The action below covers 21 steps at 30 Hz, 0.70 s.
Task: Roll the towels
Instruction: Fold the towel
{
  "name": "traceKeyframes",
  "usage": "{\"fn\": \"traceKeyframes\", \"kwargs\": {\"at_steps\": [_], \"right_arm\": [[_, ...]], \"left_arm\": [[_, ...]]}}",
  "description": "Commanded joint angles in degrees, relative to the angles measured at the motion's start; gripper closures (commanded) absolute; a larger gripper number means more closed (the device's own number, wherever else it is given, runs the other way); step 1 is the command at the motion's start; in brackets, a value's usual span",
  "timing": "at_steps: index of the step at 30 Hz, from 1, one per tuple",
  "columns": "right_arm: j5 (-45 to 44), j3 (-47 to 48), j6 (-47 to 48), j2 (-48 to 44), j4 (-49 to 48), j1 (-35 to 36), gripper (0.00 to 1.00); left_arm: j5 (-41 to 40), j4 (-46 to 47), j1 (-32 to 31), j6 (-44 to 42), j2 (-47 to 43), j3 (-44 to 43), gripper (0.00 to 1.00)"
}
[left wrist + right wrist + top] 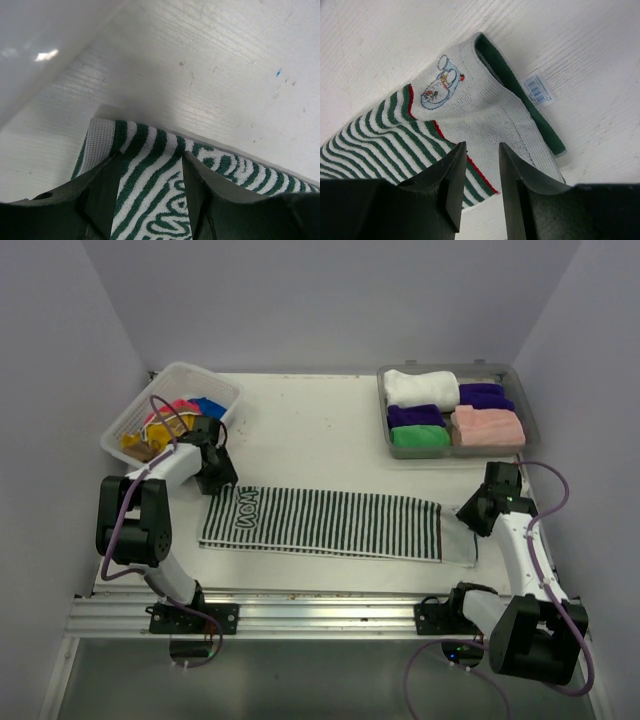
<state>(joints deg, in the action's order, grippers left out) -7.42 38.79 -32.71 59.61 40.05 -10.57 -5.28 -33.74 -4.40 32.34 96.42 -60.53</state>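
Note:
A long green-and-white striped towel (320,523) lies flat and unrolled across the near half of the table. My left gripper (218,480) is open and low over its far-left corner. In the left wrist view the towel (150,185) lies flat between the spread fingers of this gripper (151,155). My right gripper (468,512) is open over the towel's white right end. In the right wrist view this gripper (482,146) hovers above the white end (470,115), which has a small embroidered picture. Neither gripper holds anything.
A grey tray (382,410) at the back right holds rolled towels: white (420,388), purple (482,393), green (420,437), pink (487,426). A white lattice basket (180,368) at the back left holds loose pink (180,408), blue (208,405) and yellow (135,440) towels.

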Motion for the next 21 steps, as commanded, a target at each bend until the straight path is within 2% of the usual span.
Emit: {"fn": "traceKeyframes", "kwargs": {"at_steps": [1,6,14,18,21], "right_arm": [[1.27,1.64,1.33,-1.96,1.78,0.02,0.63],[1.27,2.00,1.51,-3.10,2.40,0.02,0.62],[1.97,1.03,1.33,-2.84,1.96,0.02,0.61],[1.97,1.38,1.42,-3.19,2.05,0.02,0.60],[2.23,1.64,1.51,-2.66,1.96,0.02,0.59]], "left_arm": [[-1.14,2.44,-0.69,0.53,-1.15,-0.82,0.45],[-1.05,3.85,-2.89,1.85,-2.99,0.24,0.44],[-1.05,7.19,-4.03,6.42,3.94,5.34,0.45],[-2.72,5.09,-5.44,6.25,0.54,4.02,0.45],[-4.03,1.50,-6.23,5.29,-3.41,-1.14,0.44]]}}
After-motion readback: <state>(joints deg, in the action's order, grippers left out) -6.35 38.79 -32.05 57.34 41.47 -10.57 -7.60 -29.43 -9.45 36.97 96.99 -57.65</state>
